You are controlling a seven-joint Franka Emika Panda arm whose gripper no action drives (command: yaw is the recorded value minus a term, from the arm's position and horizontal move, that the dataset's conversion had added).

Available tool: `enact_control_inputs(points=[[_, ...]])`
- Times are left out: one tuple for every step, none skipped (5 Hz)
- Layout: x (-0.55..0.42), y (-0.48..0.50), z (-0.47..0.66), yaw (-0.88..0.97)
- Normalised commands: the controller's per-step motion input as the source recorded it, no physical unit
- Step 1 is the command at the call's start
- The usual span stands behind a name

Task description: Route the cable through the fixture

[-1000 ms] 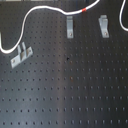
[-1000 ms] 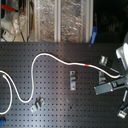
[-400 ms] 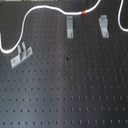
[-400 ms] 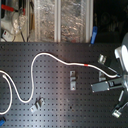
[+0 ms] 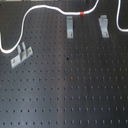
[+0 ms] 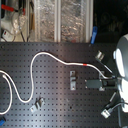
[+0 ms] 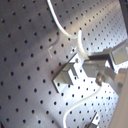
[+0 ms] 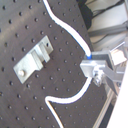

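Observation:
The white cable [image 6: 50, 55] snakes across the black perforated board from the second exterior view's left. Its red band [image 6: 86, 65] lies just before my gripper [image 6: 105, 76]. In the first exterior view the cable [image 5: 45, 8] runs along the top edge, with the red band [image 5: 81, 11] above the fixture's clips [image 5: 70, 27]. My gripper does not show there. In both wrist views my gripper [image 8: 93, 69] [image 7: 85, 59] is shut on the cable [image 8: 67, 27] [image 7: 62, 30], which hangs slack beyond the fingers. One clip [image 8: 32, 60] [image 7: 66, 76] lies flat beside the gripper, with the cable outside it.
Other metal clips are bolted to the board [image 6: 55, 107]: one at the first exterior view's left [image 5: 20, 54], one at its upper right [image 5: 103, 25], and several in the second exterior view [image 6: 37, 104] [image 6: 98, 55] [image 6: 106, 112]. Foil-wrapped shelves [image 6: 60, 20] stand behind the board.
The red band and the cable near it have shifted a little to the left in both exterior views. The clips have not moved.

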Motion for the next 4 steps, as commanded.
enact_control_inputs(points=[[-0.154, 0.082, 0.0, 0.25], [0.0, 0.0, 0.03, 0.0], [-0.191, 0.01, 0.19, 0.0], [-0.264, 0.006, 0.21, 0.0]])
